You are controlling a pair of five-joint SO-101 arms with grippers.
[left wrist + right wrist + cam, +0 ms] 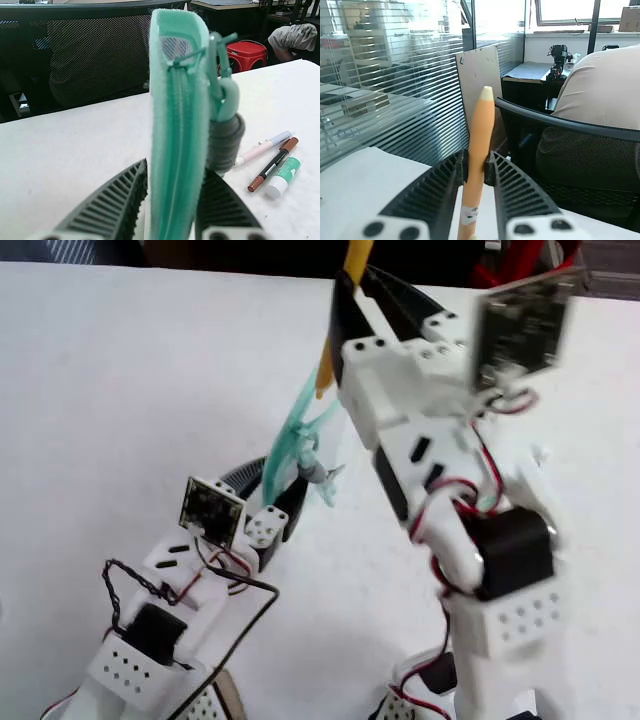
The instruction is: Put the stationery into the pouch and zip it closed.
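Note:
My left gripper (175,169) is shut on a teal mesh pouch (177,100) and holds it upright on edge, its zip facing the wrist camera. A teal clip and a grey tab (225,142) hang at the pouch's side. In the high view the pouch (295,445) stands above the table at the left gripper (277,480). My right gripper (476,157) is shut on an orange pen (481,125) and held high, above and behind the pouch, pen (355,265) pointing up. A pink-and-blue pen (262,147), a brown marker (274,164) and a green-white tube (282,176) lie on the table.
The white table (130,390) spreads wide to the left of the arms. A black mesh chair (90,60) stands beyond the far table edge, with a red stool (247,52) nearby. The right arm's body (500,540) rises tall on the right.

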